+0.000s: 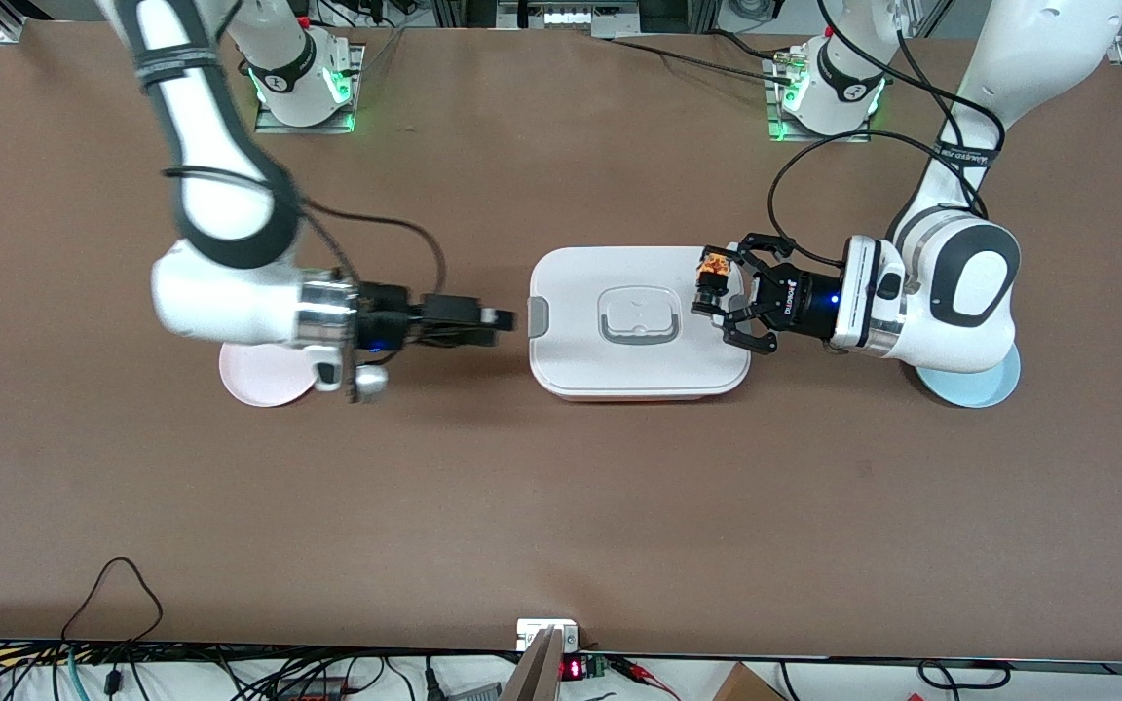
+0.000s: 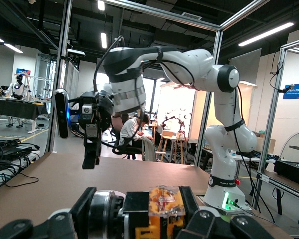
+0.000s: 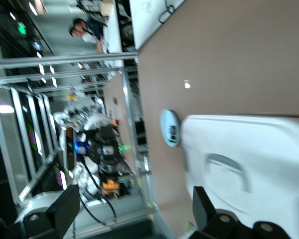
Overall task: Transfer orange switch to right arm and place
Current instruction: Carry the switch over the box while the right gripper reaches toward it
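The front view shows the left arm's black claw-like linkage gripper (image 1: 717, 304) held level above the white rectangular lidded plastic container (image 1: 619, 370), over the end of the lid that lies toward the left arm's side of the table. Clenched between its fingers is the tiny black-bodied orange switch (image 1: 713, 265) with its round black-and-silver cap, so the part is carried in the air above the lid's edge. In the left wrist view the same orange switch (image 2: 162, 209) is seen seated between the dark finger links, the cap facing sideways, to the left. The right arm's slim black two-finger gripper (image 1: 503, 318) is held level over the bare brown table (image 1: 561, 506), pointed at the claw, just short of the container's grey latch (image 1: 539, 317); its fingers are wide open. A pale pink round plate (image 1: 259, 382) is seen beneath the right arm's wrist, and a light blue round plate (image 1: 980, 385) beneath the left arm's wrist, just past the claw's own arm. In the right wrist view the claw and its orange load (image 3: 108, 186) appear well apart across the white lid (image 3: 249, 149).
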You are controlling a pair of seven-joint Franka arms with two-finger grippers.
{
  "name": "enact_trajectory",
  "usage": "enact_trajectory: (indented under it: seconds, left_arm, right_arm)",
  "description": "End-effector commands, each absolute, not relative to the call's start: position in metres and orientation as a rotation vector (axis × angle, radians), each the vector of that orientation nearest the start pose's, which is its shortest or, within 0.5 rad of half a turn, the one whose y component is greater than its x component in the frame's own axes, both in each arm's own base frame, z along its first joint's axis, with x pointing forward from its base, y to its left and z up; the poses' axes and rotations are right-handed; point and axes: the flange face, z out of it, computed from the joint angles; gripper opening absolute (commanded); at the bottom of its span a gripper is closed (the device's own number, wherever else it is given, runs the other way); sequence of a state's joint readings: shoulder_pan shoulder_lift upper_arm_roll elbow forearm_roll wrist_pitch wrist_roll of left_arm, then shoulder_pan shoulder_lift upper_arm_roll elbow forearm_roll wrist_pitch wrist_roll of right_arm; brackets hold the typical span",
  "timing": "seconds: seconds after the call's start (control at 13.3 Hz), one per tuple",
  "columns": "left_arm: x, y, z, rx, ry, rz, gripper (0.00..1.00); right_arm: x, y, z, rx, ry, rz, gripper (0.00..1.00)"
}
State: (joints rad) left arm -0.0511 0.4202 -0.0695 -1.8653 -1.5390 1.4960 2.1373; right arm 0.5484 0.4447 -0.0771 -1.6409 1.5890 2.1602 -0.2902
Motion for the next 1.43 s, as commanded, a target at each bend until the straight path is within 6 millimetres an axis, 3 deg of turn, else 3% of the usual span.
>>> enact_trajectory:
  seconds: [0.0,0.15,0.38,0.53,0.83,1.13,1.35]
  left_arm:
    - [0.585,-0.193,0.344,1.071,-1.148,1.02,0.0]
    - [0.584,-0.193,0.342,1.072,-1.144,1.017,0.0]
    - [0.579,-0.193,0.335,1.081,-1.13,1.002,0.0]
    - [0.579,-0.193,0.334,1.082,-1.129,1.001,0.0]
    - [0.578,-0.193,0.335,1.083,-1.128,1.0,0.0]
    - [0.578,-0.196,0.337,1.08,-1.129,0.998,0.0]
    - [0.576,-0.203,0.338,1.074,-1.119,0.997,0.0]
  right_arm:
    - [0.553,0.433,0.408,-1.738,0.382,0.025,1.0]
    - [0.513,0.477,0.408,-1.745,0.449,0.001,1.0]
    - [0.486,0.502,0.409,-1.778,0.46,-0.023,1.0]
    - [0.486,0.505,0.414,-1.762,0.476,-0.03,0.98]
    - [0.502,0.526,0.406,-1.729,0.491,-0.027,0.91]
    - [0.509,0.534,0.393,-1.726,0.502,-0.026,0.87]
    - [0.514,0.541,0.392,-1.72,0.493,-0.034,0.73]
